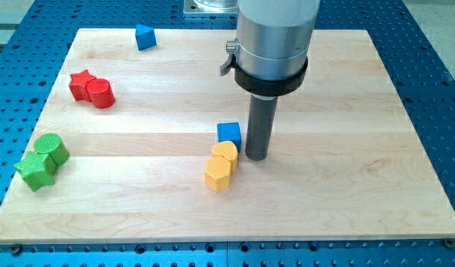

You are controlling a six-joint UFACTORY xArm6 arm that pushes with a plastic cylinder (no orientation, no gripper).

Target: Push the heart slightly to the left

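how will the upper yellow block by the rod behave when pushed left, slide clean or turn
The upper yellow block looks squat and flat-bottomed, so it should slide, not tip. It touches the lower yellow block and sits by the blue cube, so it may pivot or drag them. My tip sits at its right.

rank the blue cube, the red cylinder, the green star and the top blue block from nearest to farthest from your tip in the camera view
From my tip:
1. blue cube, just to the view's left of it
2. red cylinder, upper left
3. blue block at the board's top edge, about as far as the red cylinder; too close to call
4. green star, far left
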